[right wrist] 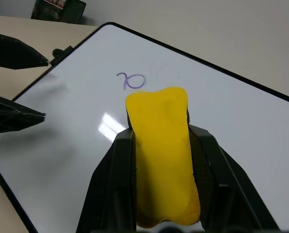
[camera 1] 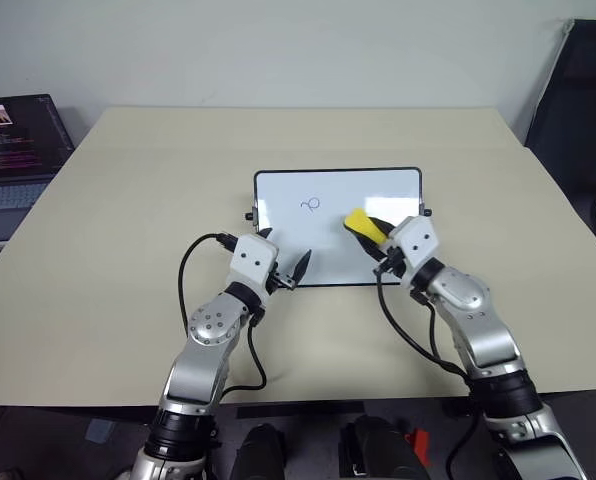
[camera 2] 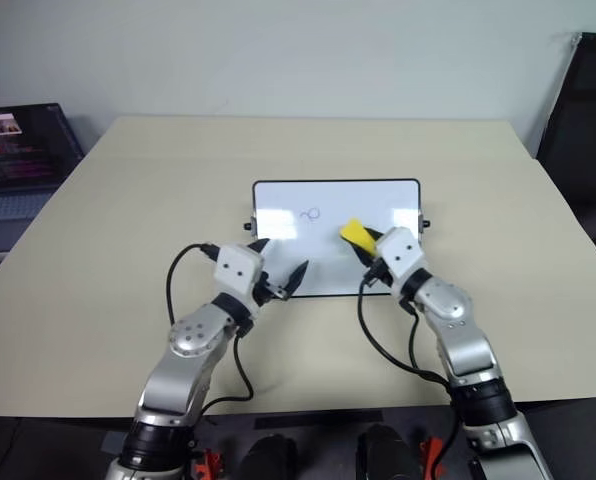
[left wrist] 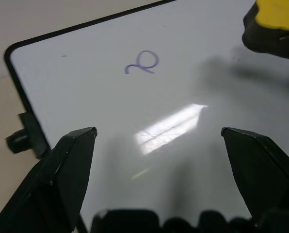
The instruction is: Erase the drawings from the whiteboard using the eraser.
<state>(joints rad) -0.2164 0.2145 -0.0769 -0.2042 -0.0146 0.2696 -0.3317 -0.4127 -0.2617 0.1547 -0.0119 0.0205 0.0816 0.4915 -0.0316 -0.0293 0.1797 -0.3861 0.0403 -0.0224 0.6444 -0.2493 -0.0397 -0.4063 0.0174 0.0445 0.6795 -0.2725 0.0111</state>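
Eraser (right wrist: 161, 145) over whiteboard (camera 1: 278, 200), mid-board.

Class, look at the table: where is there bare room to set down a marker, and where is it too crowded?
Free: the table between the laptop and the whiteboard, the strip behind the board, and the right side beyond it. Crowded: the board's near edge, where the open left gripper and the right gripper, shut on the eraser, hover near the loop drawing.
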